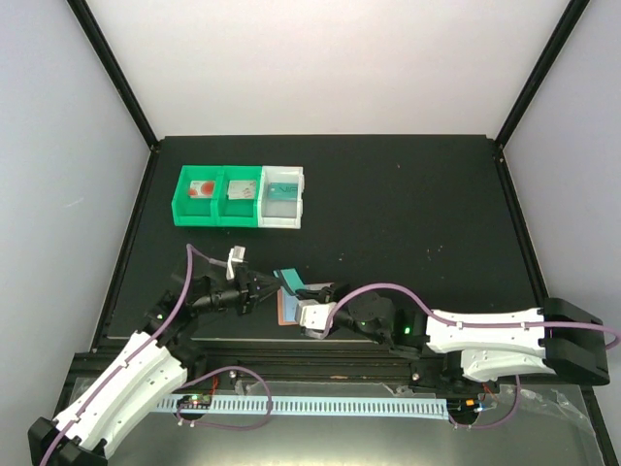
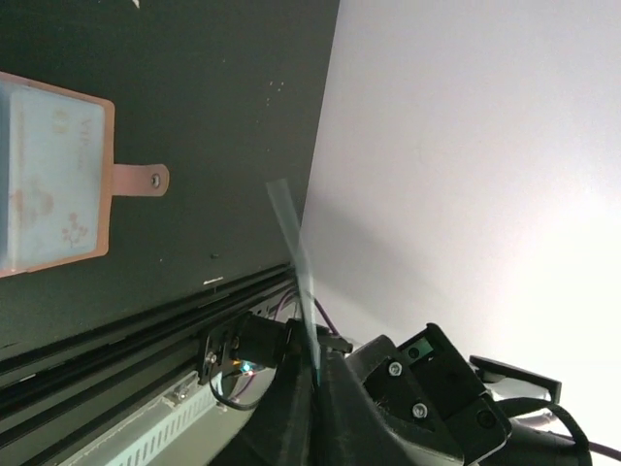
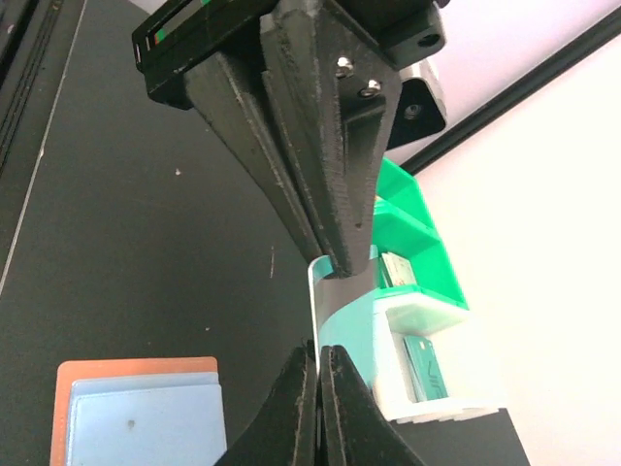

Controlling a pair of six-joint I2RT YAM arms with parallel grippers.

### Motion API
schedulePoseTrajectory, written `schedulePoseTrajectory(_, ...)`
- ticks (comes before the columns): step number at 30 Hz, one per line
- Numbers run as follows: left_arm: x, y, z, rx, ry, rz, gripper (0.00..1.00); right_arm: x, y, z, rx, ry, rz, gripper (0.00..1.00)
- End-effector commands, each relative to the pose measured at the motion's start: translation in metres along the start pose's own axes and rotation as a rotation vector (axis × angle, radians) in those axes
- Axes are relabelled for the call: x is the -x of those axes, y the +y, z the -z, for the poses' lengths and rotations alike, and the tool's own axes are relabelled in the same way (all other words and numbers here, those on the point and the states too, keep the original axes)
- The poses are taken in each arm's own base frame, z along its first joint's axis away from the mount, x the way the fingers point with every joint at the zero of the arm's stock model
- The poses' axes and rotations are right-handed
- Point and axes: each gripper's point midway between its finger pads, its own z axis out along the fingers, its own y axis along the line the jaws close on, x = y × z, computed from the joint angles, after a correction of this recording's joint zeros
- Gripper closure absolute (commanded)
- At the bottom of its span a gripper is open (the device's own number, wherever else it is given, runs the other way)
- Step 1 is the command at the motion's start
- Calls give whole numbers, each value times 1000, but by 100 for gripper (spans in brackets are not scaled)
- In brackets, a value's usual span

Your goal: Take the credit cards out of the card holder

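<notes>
Two robot arms meet low over a black table, with one teal card (image 1: 288, 279) that stands tilted in the air between them. The left gripper (image 2: 312, 377) is starting to open around the card, which runs straight out from between its fingertips and shows edge-on as a thin pale line. The right gripper (image 3: 317, 354) is closed, its fingers nearly touching, with the card's other end slotted between the tips. The two sets of fingertips sit almost nose to nose.

The salmon-pink holder (image 2: 58, 175) lies flat on the table just below and beside the grippers, blue pocket up, and neither gripper touches it. Whether more cards remain inside cannot be told. The green and white bins (image 1: 238, 199), each compartment with a card in it, sit well beyond the fingertips.

This looks like a handover, and the risk lies in the change of grip. If either arm moves off before the left gripper is clear, the thin card could bend, twist or snap out of one pinch. If one gripper lets go before the other has a firm bite, the card could swing on its narrow hold or drop onto the holder below. Each grip takes only a small strip near an end, so there is little margin against slipping. The grippers are also close enough to knock each other, or the loose holder, when they part
</notes>
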Motion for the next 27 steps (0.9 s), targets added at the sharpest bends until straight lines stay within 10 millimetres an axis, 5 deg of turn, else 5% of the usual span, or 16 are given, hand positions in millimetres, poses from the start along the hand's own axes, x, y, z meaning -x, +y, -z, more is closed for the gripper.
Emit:
schedulePoseTrajectory(1, 0, -16, 4, -46, -13, -13, 83, 5, -18, 6, -102, -6, 11, 99)
schedulePoseTrajectory(5, 12, -25, 12, -43, -105, -96, 49, 12, -31, 10, -134, -11, -173, 99)
schedulePoseTrajectory(10, 18, -42, 19, -67, -164, -263, 26, 15, -38, 9, -119, 39, -448, 99)
schedulePoseTrajectory(18, -1, -64, 21, -126, -76, -528, 23, 16, -54, 25, -164, 72, -935, 99)
schedulePoseTrajectory(27, -18, -74, 28, -218, -33, -576, 23, 43, -90, 57, -195, -130, -1334, 99)
